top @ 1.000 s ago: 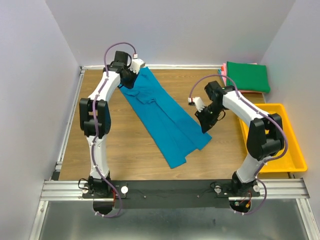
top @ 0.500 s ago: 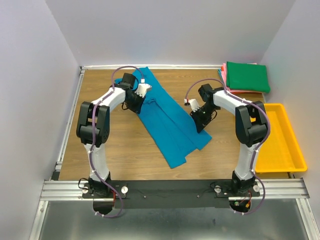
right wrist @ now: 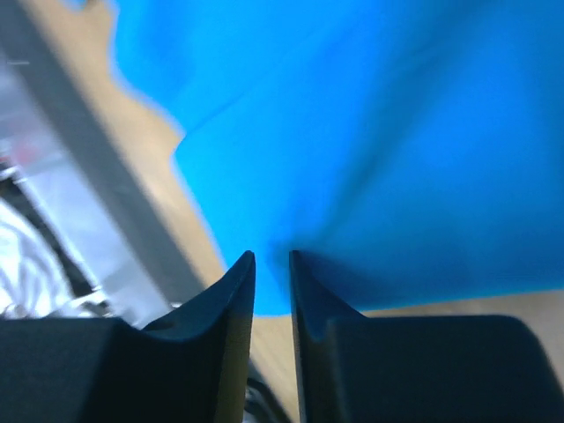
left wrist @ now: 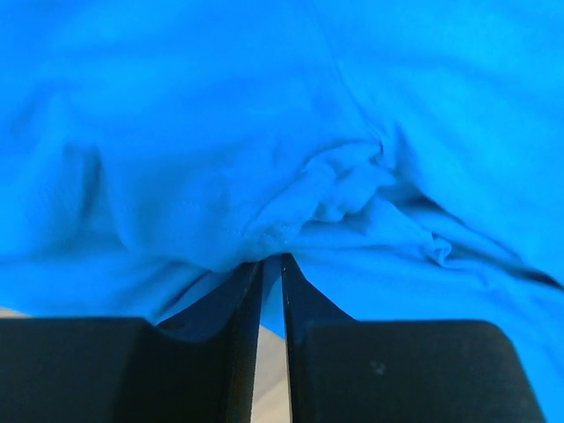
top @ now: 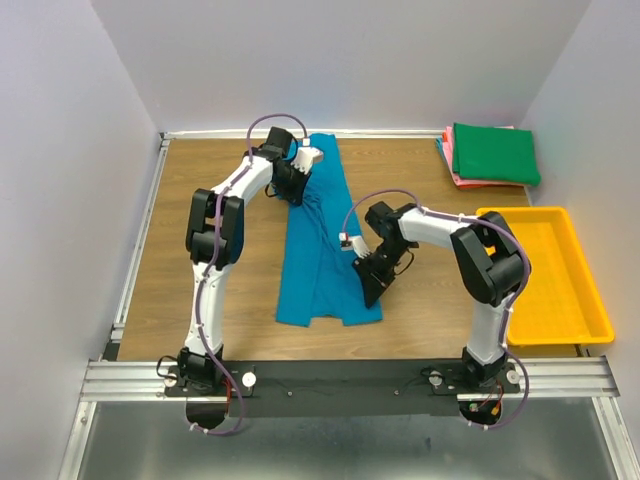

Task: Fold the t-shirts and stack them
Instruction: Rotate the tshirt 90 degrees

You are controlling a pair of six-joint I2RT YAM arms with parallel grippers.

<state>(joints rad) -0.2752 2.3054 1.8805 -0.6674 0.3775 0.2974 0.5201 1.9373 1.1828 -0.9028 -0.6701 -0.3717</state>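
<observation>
The teal-blue t-shirt (top: 322,240) lies in a long folded strip down the middle of the table. My left gripper (top: 297,182) is shut on the shirt's far end; in the left wrist view the cloth (left wrist: 264,132) bunches at the fingertips. My right gripper (top: 368,290) is slightly open at the shirt's near right edge; in the right wrist view the cloth (right wrist: 370,132) runs between the jaws. A folded dark green t-shirt (top: 495,153) lies on folded pink ones (top: 462,180) at the back right.
A yellow plastic tray (top: 590,300) stands at the right edge of the table. Walls close in the back and both sides. A metal rail (top: 350,378) runs along the near edge.
Both grippers have swung the shirt from a diagonal lie to a nearly straight one. The left gripper moved right along the back; the right gripper moved left and nearer.
</observation>
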